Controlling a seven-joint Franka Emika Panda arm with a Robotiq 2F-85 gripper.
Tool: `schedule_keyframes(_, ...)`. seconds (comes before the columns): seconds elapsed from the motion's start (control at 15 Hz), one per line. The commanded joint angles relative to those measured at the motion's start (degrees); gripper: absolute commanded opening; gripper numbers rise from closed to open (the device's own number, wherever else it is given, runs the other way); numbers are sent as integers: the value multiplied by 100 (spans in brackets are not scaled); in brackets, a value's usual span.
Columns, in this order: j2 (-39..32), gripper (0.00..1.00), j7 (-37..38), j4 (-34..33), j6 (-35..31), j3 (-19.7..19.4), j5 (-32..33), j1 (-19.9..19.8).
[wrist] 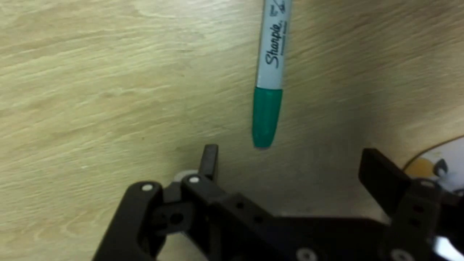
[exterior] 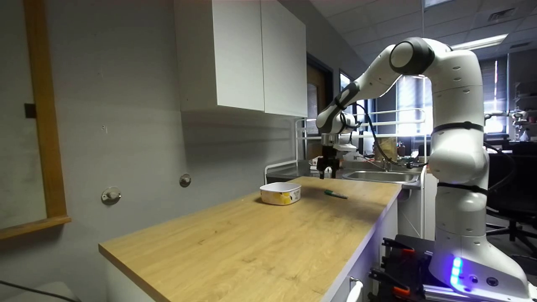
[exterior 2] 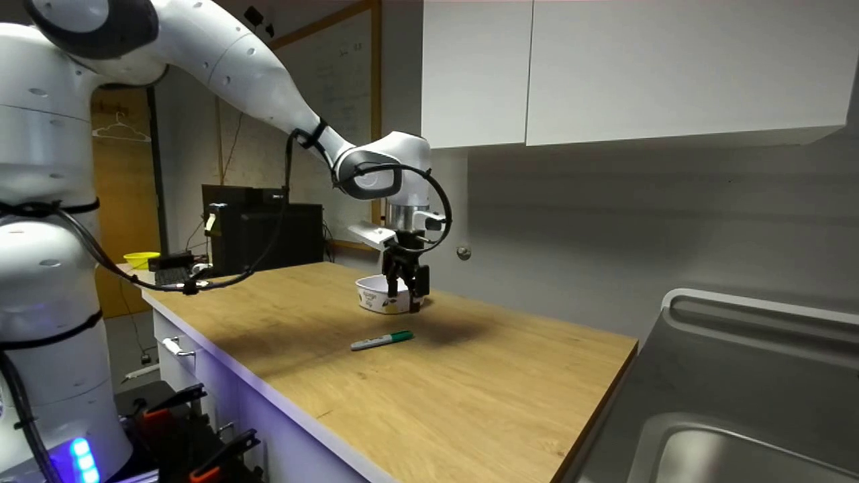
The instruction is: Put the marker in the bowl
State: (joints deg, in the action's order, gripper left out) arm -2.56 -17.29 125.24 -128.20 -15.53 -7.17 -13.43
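Observation:
The marker, a grey Sharpie with a green cap, lies flat on the wooden counter in both exterior views (exterior: 335,194) (exterior 2: 381,341). In the wrist view the marker (wrist: 271,72) runs down from the top edge, its cap end just ahead of the gap between the fingers. The bowl, white and squarish with a yellow fruit pattern, stands on the counter in both exterior views (exterior: 280,197) (exterior 2: 371,296). A corner of the bowl (wrist: 451,163) shows at the wrist view's right edge. My gripper (exterior: 328,173) (exterior 2: 404,303) (wrist: 290,157) is open and empty above the counter, pointing down.
The wooden counter (exterior: 235,243) (exterior 2: 483,376) runs along a grey wall. White cabinets (exterior: 239,54) (exterior 2: 644,74) hang above it. A metal sink (exterior: 379,176) (exterior 2: 711,449) adjoins one end. A dark monitor (exterior 2: 282,231) and a yellow bowl (exterior 2: 141,259) stand farther off.

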Motion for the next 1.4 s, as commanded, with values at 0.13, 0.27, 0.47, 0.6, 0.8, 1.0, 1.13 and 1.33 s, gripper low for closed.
schedule_keyframes(0.13, -286, 100, 253, -69, 84, -35, 591, -210)
schedule_keyframes(0.27, -240, 100, 244, -30, 206, -1, 533, -226)
schedule_keyframes(0.47, -80, 100, 226, 103, 367, 74, 510, -163)
schedule_keyframes(0.6, -117, 100, 252, 118, 337, 112, 593, -118)
schedule_keyframes(0.8, -371, 100, 292, -36, 311, 140, 638, -108)
schedule_keyframes(1.0, -582, 100, 333, -134, 352, 139, 595, -136)
schedule_keyframes(1.13, -678, 100, 338, -146, 390, 146, 564, -150)
schedule_keyframes(1.33, -764, 100, 317, -139, 417, 160, 539, -163)
